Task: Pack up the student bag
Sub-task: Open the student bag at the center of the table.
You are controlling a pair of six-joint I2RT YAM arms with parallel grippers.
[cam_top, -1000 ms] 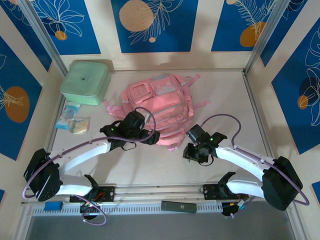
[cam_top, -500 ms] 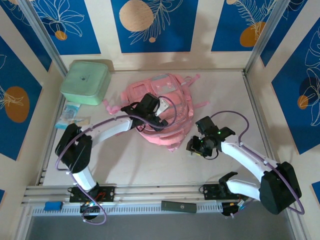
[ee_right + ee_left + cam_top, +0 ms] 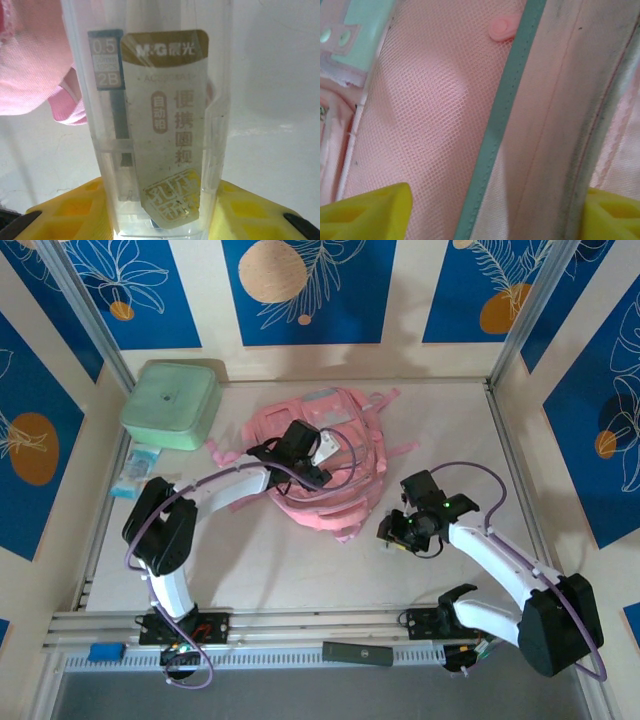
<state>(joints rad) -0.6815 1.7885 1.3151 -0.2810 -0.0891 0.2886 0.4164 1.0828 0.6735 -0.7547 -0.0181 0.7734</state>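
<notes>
Top external view has the student bag (image 3: 345,490) lying flat in the middle, the left gripper (image 3: 305,455) on its upper face, jaws apart astride a teal-edged seam (image 3: 495,130), nothing pinched yet. The right gripper (image 3: 405,532) clenches a clear stationery case (image 3: 160,125) just beside the bag. Packing looks barely begun: that case is outside, and the mint-green box (image 3: 172,403) and small packets (image 3: 140,478) sit well apart to its left.

The pale flat table top (image 3: 450,430) holds a big soft pink cloth backpack (image 3: 355,495). A square mint-green box (image 3: 172,403) sits left of the backpack, further back. Small flat blue and white packets (image 3: 136,476) lie left of the backpack too, in front of the box.
</notes>
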